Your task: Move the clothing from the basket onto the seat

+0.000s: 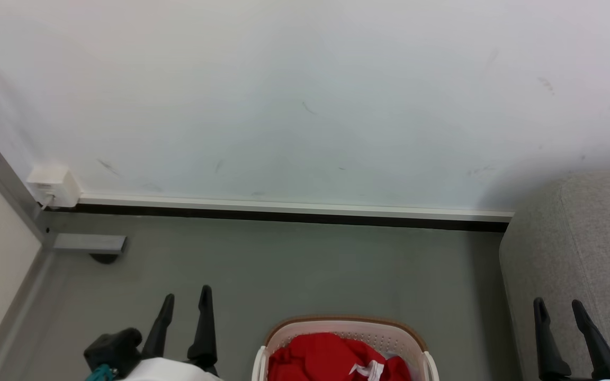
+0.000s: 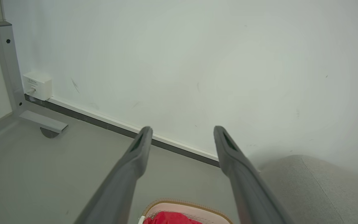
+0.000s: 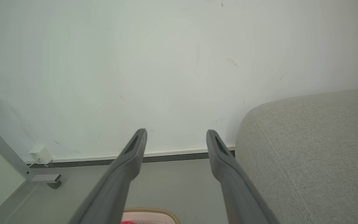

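Observation:
The white basket (image 1: 278, 338) with a brown rim sits on the floor at the bottom middle of the head view, and its far rim (image 2: 185, 203) (image 3: 149, 212) peeks in at the bottom of both wrist views. Red clothing (image 1: 326, 357) with a white label fills it; a red corner (image 2: 166, 218) lies below my left fingers. The light grey seat (image 1: 585, 254) (image 2: 315, 186) (image 3: 315, 155) stands to the right. My left gripper (image 1: 186, 299) (image 2: 182, 133) hangs open left of the basket. My right gripper (image 1: 559, 307) (image 3: 176, 137) is open in front of the seat. Both are empty.
A white wall with a dark baseboard (image 1: 284, 214) runs behind everything. A grey metal post and foot (image 1: 88, 243) and a small white box (image 1: 53, 185) stand in the left corner. Grey floor (image 1: 310, 270) lies between basket and wall.

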Robot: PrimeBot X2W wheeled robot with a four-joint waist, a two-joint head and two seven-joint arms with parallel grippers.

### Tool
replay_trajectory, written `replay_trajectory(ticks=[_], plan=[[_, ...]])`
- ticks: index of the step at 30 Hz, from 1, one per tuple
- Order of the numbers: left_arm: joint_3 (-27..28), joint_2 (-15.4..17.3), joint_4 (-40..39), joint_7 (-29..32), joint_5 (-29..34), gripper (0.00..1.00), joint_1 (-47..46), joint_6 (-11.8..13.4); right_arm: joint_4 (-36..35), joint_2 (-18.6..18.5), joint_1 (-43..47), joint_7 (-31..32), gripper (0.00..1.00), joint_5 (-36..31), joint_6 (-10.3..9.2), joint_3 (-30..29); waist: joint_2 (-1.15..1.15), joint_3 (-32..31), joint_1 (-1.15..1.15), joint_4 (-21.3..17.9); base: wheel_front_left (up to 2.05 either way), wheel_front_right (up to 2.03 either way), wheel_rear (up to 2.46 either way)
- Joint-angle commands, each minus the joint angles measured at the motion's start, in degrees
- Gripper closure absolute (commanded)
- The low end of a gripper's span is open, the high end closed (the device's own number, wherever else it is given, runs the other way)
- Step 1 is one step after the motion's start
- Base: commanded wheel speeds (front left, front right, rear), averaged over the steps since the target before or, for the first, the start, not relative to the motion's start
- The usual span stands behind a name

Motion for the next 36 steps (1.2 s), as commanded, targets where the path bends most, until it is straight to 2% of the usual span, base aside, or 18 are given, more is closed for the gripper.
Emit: replay_trajectory(ticks=[1,10,14,25,36], plan=[[-0.22,0.58,-0.74,-0.62,1.96,0.0,0.05,0.35,-0.69,-0.24,0.11,-0.63,0.0,-1.85,-0.08,-0.22,0.0,0.0,0.0,0.04,0.0,0.0,0.0],[-0.48,0.94,-0.96,-1.82,7.19,0.0,0.59,1.34,-0.6,0.15,0.72,-1.8,0.0,-6.22,-0.09,-0.47,0.0,0.05,0.0,0.16,0.0,0.0,0.0],[-0.52,1.06,-0.39,-2.23,9.05,0.0,0.83,1.65,-0.56,1.04,0.78,-2.31,0.0,-5.08,-0.1,-1.61,0.0,0.15,0.0,0.14,0.0,0.0,0.0],[-0.14,1.21,0.63,-3.74,14.27,0.0,1.28,1.76,0.66,1.24,1.29,-3.69,0.0,-8.41,-0.11,-3.16,0.0,0.21,0.0,0.42,0.0,0.0,0.0],[0.92,0.81,1.78,-5.0,17.24,0.0,1.46,0.35,2.74,1.31,1.63,-4.9,0.0,-10.19,-0.12,-3.95,0.0,0.34,0.0,0.82,0.0,0.0,0.0]])
